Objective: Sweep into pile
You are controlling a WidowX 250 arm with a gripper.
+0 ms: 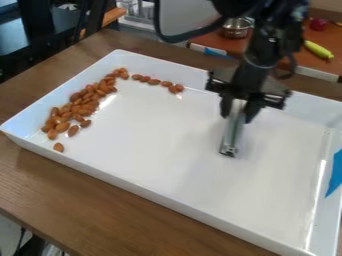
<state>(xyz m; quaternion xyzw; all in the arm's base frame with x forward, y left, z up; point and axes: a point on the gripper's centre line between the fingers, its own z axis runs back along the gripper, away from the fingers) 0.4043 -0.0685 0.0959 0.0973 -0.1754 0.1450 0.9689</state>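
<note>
Almonds (pixel 83 106) lie in a long band along the left wall inside a white tray (pixel 167 192). A short row of almonds (pixel 154 82) trails off to the right near the back wall, and a single almond (pixel 59 147) lies apart at the front left. The gripper (pixel 238 107) hangs over the right half of the tray, well to the right of the almonds, shut on a narrow grey metallic tool (pixel 232 134) that points down toward the tray floor. Whether the tool's tip touches the floor, I cannot tell.
Tray walls rise on all sides, with blue tape (pixel 335 173) on the right one. The tray stands on a brown wooden table (pixel 87 200). Behind it, a red-brown surface holds a metal pot (pixel 236 28) and a yellow-green toy vegetable (pixel 318 49).
</note>
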